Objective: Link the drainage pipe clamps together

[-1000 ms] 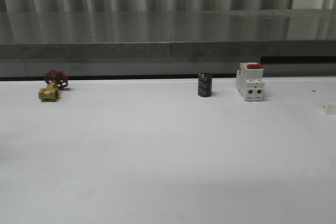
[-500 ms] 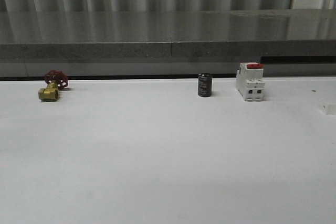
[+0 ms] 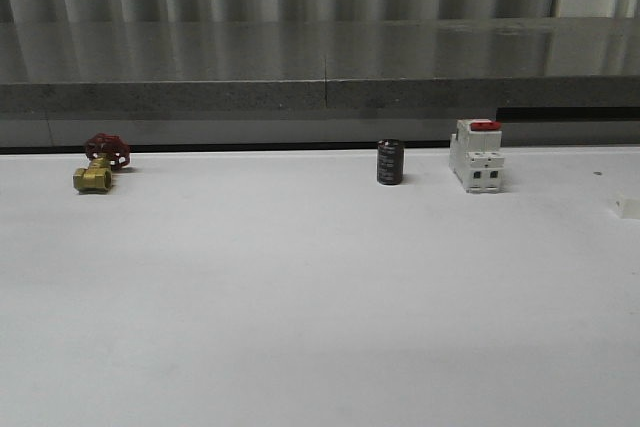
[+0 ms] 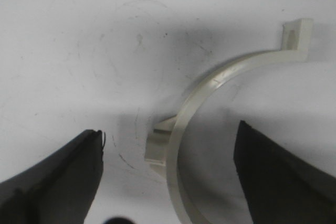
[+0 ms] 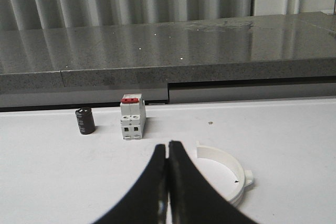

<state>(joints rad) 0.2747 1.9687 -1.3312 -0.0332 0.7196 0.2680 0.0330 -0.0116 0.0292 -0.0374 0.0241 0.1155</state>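
In the left wrist view one white drainage pipe clamp lies on the white table, a curved half-ring with a flat tab at each end. My left gripper is open just above it. Its dark fingers stand on either side of the arc, apart from it. In the right wrist view the other white clamp half lies on the table just to the right of my right gripper. That gripper is shut with nothing between its fingers. A small white tab shows at the right edge of the front view.
At the back of the table stand a white breaker with a red switch, a black cylinder and a brass valve with a red handwheel. A grey ledge runs behind the table.
The small white tab at the right edge of the front view has slid slightly further right. The breaker, cylinder and valve have not moved.
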